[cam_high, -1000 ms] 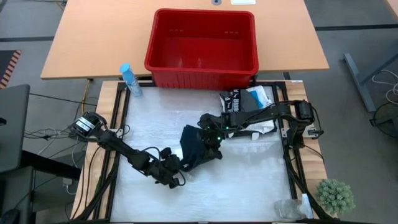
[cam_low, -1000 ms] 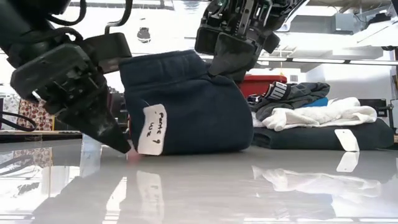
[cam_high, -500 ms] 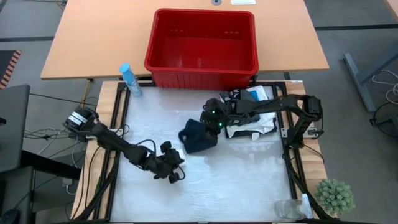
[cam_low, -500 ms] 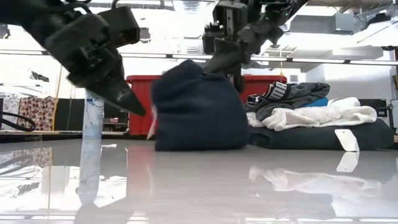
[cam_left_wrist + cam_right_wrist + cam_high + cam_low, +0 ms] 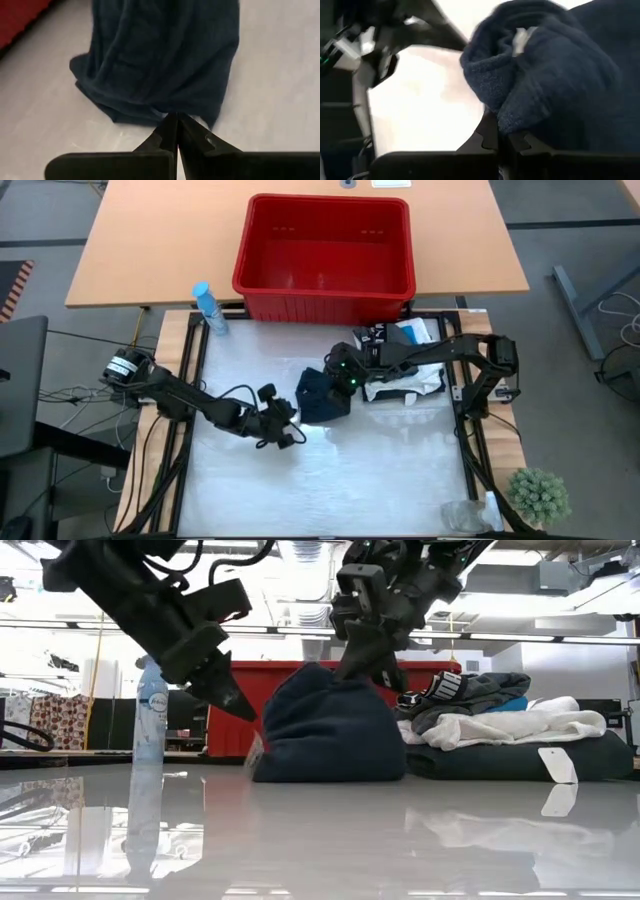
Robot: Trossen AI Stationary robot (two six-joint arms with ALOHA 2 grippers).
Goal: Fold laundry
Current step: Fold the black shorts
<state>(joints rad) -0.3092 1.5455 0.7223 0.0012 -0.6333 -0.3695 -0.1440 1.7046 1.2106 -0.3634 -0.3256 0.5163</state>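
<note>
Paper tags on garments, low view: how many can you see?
2: one white tag on the dark folded garment under the pile at right, one partly hidden behind the navy garment. Others may be hidden.

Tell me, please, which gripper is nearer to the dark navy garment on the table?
Right. The right gripper is shut on the top of the dark navy garment. The left gripper, shut and empty, is beside the garment's edge, apart from it.

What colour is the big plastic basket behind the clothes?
The slotted plastic basket is red, clearest in the high view.
</note>
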